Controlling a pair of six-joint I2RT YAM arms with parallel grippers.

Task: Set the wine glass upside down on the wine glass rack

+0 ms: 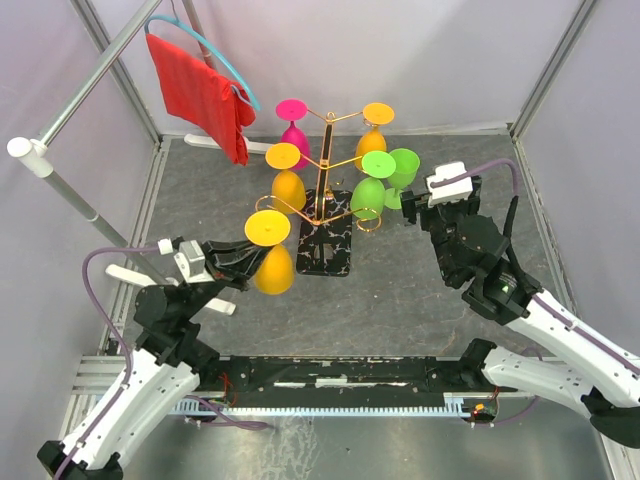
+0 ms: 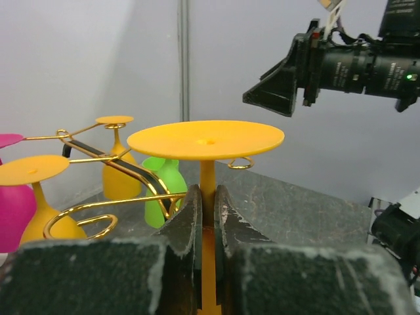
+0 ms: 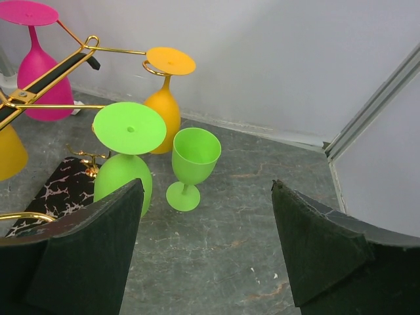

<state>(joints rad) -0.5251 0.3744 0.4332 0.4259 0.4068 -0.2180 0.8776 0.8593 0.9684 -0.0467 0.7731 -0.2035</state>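
An orange wine glass (image 1: 272,262) hangs upside down, foot disc (image 2: 205,139) on top, with my left gripper (image 1: 243,258) shut on its stem (image 2: 207,197). It is beside the near-left arm of the gold wire wine glass rack (image 1: 325,170); whether the arm carries it I cannot tell. On the rack hang a pink glass (image 1: 291,125), two orange glasses (image 1: 287,180) and a green one (image 1: 372,190), all upside down. Another green wine glass (image 3: 193,157) stands upright on the table right of the rack. My right gripper (image 3: 207,186) is open above and just in front of it, holding nothing.
The rack's black marbled base (image 1: 327,250) sits mid-table. A red cloth (image 1: 205,90) hangs from a blue hanger on a rail at the back left. White parts (image 1: 130,275) lie at the left. Frame posts stand at the corners.
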